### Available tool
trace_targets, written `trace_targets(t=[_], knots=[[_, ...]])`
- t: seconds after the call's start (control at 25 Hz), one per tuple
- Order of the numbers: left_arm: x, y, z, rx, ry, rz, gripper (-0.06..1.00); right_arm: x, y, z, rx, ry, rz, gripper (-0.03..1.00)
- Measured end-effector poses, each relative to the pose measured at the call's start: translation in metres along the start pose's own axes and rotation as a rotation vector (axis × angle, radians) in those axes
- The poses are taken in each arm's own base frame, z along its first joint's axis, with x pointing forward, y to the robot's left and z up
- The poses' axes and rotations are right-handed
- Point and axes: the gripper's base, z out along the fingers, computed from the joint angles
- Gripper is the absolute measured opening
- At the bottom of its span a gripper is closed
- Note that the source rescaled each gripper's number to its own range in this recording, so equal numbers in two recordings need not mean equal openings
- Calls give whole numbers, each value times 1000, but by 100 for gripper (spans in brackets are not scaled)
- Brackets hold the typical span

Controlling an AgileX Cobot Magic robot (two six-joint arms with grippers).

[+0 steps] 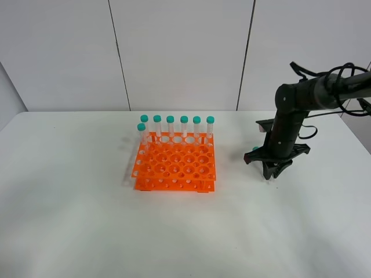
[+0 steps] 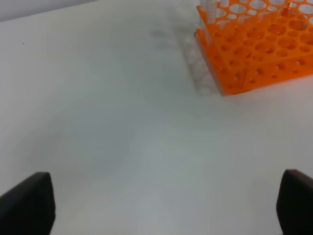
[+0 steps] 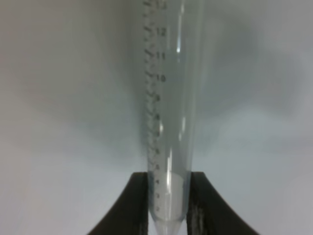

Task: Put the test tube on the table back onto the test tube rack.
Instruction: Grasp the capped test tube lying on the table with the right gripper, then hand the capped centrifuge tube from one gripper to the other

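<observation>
White table (image 1: 69, 220) carries the test tube rack (image 1: 177, 168) with 7 tubes (image 1: 184, 128), the right gripper (image 1: 273, 169) low to its right. Only wrist views reveal the test tube (image 3: 168, 122) pinched in that gripper near the tip, and the left gripper (image 2: 166, 208) spread wide.

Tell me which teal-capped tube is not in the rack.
The test tube clamped in the right gripper; the other seven stand upright in the orange rack.

High camera overlooks all; left wrist shares rack (image 1: 174, 165); right close, perhaps downward.
</observation>
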Motion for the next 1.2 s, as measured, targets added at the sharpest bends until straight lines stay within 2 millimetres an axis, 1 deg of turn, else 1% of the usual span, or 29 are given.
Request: trace_targets(t=[0.04,0.2,0.36,0.44,0.56,0.68,0.8,0.96,1.12,1.2], knots=[[0,0,0,0,0,0,100,0,0,-11,3,-28,-5,3],[0,0,0,0,0,0,100,6,0,-73,19,-179,-28,3],[0,0,0,0,0,0,100,20,0,-133,40,-340,-50,3],[0,0,0,0,0,0,100,27,2,-163,43,-455,-55,3],[0,0,0,0,0,0,100,36,7,-202,12,-651,-54,3],[0,0,0,0,0,0,100,44,12,-231,-37,-803,-45,3],[0,0,0,0,0,0,100,53,18,-249,-94,-870,-43,3],[0,0,0,0,0,0,100,61,25,-263,-172,-925,-55,3],[0,0,0,0,0,0,100,62,32,-267,-221,-953,-85,3],[0,0,0,0,0,0,100,61,40,-266,-211,-962,-128,3]])
